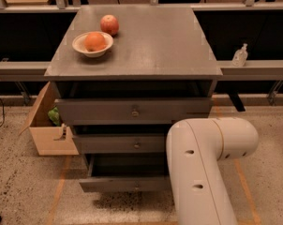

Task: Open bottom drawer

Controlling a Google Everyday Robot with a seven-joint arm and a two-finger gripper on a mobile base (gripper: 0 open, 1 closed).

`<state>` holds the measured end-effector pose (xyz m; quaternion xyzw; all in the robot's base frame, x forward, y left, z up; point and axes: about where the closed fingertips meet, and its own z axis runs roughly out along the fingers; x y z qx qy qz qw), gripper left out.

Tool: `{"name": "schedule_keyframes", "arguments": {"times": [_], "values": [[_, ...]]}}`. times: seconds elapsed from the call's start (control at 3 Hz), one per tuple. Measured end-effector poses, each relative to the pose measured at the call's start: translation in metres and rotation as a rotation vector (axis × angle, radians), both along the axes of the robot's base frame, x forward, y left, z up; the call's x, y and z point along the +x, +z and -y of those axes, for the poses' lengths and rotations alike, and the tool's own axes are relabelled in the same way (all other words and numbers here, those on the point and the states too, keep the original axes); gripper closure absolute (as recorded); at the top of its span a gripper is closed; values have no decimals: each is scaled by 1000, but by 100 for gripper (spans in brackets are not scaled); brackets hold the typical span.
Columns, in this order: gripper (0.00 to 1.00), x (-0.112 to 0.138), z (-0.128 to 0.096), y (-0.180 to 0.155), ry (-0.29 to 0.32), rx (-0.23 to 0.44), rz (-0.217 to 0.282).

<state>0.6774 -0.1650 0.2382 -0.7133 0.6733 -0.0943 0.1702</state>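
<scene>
The hand is hiding behind the robot's white arm (204,168), which is filling the lower right of the frame, so I cannot tell whether it is clenched, released or grasping anything. The arm's elbow is sitting just right of the grey cabinet (137,55) and covering the right ends of its two lower drawers.

The bottom drawer (122,183) is sitting low in the centre of the frame. It is standing pulled out towards the camera, showing a dark interior above its narrow front, with its small round knob (137,187) just left of the arm. Above it are lying the middle drawer (118,144) and the wide top drawer (132,110).

On the surface at upper left, a bowl (80,46) is holding an orange (95,41), with an apple (109,25) just beside it. A cardboard box (50,139) is standing on the floor at the cabinet's left, and a pump bottle (240,55) is standing on the ledge at right.
</scene>
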Motion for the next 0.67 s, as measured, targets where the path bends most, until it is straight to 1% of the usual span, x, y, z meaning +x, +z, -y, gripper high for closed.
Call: {"name": "schedule_keyframes", "arguments": {"times": [0.33,0.67], "values": [[100,7,2,5,-40,22,23],[100,1,2,5,-39,23,22]]}}
